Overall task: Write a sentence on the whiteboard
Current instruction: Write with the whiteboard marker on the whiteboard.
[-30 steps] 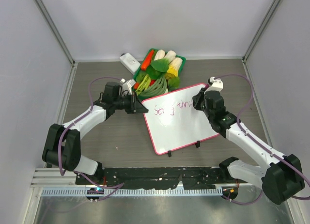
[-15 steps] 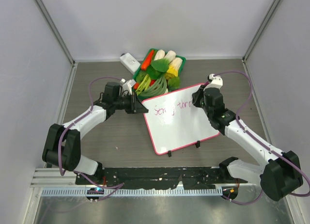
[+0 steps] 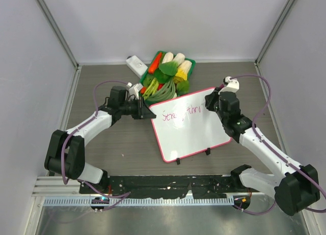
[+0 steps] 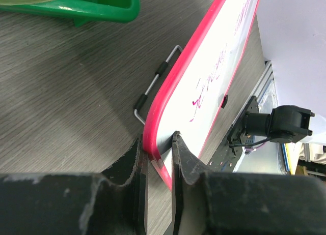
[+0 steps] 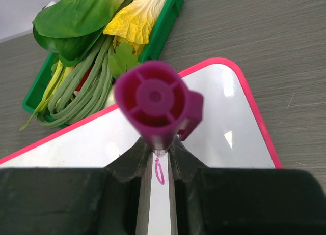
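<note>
Clamping whiteboard [image 3: 188, 125] rim, left pincer [image 4: 157, 143], right pincer [image 5: 155, 146] squeezed on magenta marker [image 5: 155, 100], tip on whiteboard

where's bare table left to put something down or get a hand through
Bare table lies between the left arm and the whiteboard, down to the near rail; also the far right corner beyond the right end effector. Crowded: far middle, where the green basket, white block and left end effector sit close together.

A lab test cell: white panel walls [image 3: 168, 21], aluminium posts [image 3: 57, 29].
</note>
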`<act>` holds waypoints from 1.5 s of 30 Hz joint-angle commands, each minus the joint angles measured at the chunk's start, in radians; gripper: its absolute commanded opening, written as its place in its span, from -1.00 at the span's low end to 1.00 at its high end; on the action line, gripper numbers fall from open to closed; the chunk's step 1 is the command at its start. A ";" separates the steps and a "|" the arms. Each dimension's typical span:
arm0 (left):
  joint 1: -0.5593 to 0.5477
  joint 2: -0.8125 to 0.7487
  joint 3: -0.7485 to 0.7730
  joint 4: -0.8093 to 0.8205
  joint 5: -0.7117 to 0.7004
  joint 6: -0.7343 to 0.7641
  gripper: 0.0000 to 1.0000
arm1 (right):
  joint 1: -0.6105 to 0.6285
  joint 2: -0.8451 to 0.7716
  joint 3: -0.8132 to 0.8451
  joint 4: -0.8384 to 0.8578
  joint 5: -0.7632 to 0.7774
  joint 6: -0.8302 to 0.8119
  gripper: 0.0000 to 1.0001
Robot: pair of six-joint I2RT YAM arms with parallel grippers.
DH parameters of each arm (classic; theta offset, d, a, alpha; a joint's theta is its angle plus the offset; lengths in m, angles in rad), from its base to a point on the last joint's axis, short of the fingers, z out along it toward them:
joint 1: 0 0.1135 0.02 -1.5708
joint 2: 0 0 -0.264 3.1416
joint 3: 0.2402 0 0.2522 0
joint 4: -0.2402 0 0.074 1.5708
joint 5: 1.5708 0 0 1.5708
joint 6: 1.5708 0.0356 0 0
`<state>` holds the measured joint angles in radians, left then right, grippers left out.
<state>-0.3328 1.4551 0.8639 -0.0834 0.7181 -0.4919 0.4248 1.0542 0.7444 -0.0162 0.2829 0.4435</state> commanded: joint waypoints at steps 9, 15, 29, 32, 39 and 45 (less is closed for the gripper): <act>-0.017 0.017 0.003 -0.044 -0.160 0.138 -1.00 | -0.011 0.020 -0.016 0.045 -0.021 0.001 -0.97; -0.017 0.017 0.003 -0.044 -0.158 0.136 -1.00 | -0.012 0.007 -0.040 0.029 -0.028 0.004 -0.97; -0.018 0.021 0.006 -0.042 -0.158 0.134 -1.00 | -0.011 -0.043 -0.068 -0.033 -0.048 -0.005 -0.97; -0.018 0.021 0.007 -0.046 -0.157 0.134 -1.00 | -0.012 -0.040 -0.059 -0.034 -0.030 -0.008 -0.97; -0.020 0.022 0.006 -0.046 -0.158 0.134 -1.00 | -0.012 -0.013 -0.017 -0.024 0.007 -0.017 -0.97; -0.020 0.021 0.006 -0.046 -0.160 0.135 -1.00 | -0.012 0.018 0.021 -0.010 0.022 -0.020 -0.97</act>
<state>-0.3340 1.4551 0.8639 -0.0845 0.7143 -0.4900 0.4156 1.0561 0.7086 -0.0486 0.2630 0.4431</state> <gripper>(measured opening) 0.186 0.198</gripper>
